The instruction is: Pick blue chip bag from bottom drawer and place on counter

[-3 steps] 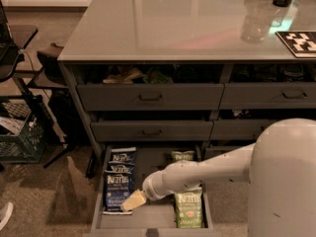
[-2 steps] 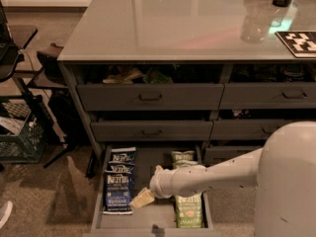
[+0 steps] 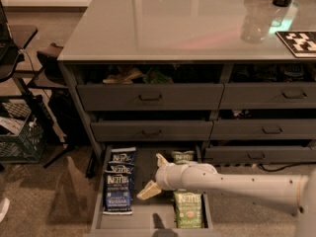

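Blue chip bag [image 3: 118, 194] lying flat at the left of the open bottom drawer [image 3: 133, 222], nearest of three alike, gripper [image 3: 154, 176] just to its right with fingers [image 3: 149, 190] spread, holding nothing, green bags [image 3: 187, 209] further right, counter [image 3: 173, 23] far above.

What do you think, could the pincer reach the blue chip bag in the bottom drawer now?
Probably yes: the open pincer hangs in the bottom drawer beside the blue chip bag, nothing between.
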### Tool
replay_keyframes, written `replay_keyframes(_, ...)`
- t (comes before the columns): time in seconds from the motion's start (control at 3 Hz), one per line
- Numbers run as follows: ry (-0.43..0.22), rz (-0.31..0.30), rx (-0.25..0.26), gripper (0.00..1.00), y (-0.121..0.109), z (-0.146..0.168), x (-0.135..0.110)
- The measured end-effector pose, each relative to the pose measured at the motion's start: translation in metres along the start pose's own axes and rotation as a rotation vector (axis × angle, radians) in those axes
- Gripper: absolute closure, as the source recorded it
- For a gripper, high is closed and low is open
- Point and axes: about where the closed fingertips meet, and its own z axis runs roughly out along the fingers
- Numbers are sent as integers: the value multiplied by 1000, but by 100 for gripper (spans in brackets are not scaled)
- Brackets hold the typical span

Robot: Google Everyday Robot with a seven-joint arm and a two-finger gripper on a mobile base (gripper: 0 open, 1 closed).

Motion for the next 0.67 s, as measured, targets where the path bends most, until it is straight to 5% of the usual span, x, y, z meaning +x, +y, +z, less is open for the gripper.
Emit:
replay_keyframes(0.33, -97, 59, 0, 0, -28, 0, 10)
replay_keyframes(0.67, -116, 109, -40, 0, -56, 4, 39)
